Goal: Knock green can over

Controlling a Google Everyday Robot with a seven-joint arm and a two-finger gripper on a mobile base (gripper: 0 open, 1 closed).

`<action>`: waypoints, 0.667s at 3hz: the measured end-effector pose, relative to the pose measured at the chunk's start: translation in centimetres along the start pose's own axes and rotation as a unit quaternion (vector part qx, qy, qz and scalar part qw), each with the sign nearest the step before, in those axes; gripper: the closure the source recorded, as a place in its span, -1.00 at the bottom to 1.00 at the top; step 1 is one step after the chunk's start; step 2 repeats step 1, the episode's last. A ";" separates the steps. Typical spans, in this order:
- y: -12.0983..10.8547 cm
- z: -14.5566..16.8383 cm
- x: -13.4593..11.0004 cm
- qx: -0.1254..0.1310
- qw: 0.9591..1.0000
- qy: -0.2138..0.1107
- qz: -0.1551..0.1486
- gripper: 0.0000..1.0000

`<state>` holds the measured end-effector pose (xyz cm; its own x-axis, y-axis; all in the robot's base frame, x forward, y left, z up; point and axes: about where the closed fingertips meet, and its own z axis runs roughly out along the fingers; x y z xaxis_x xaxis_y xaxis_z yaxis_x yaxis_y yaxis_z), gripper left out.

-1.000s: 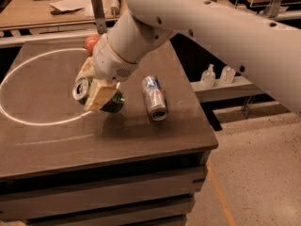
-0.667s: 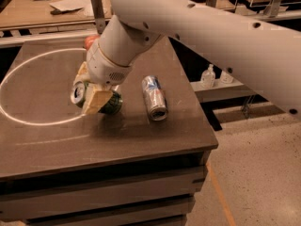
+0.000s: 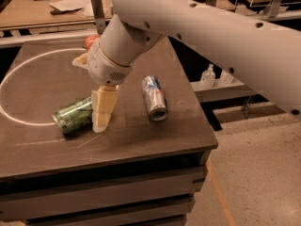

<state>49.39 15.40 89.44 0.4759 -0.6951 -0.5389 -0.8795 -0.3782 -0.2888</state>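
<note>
The green can lies on its side on the dark table, its end facing the front left, just inside the white chalk ring. My gripper hangs from the big white arm and points down at the table. It touches or nearly touches the can's right end. It holds nothing that I can see.
A silver-and-blue can lies on its side to the right of the gripper. A red-orange object shows behind the wrist. The table's right edge drops to the floor, where small bottles stand on a low shelf. A cluttered bench is behind.
The green can was up against the gripper, tilted. Now it lies flat on its side on the table, left of the gripper. The gripper has opened.
</note>
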 end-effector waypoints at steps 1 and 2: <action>0.0 0.0 0.0 0.000 1.000 0.000 0.000 -1.00; 0.0 0.0 0.0 0.000 1.000 0.000 0.000 -1.00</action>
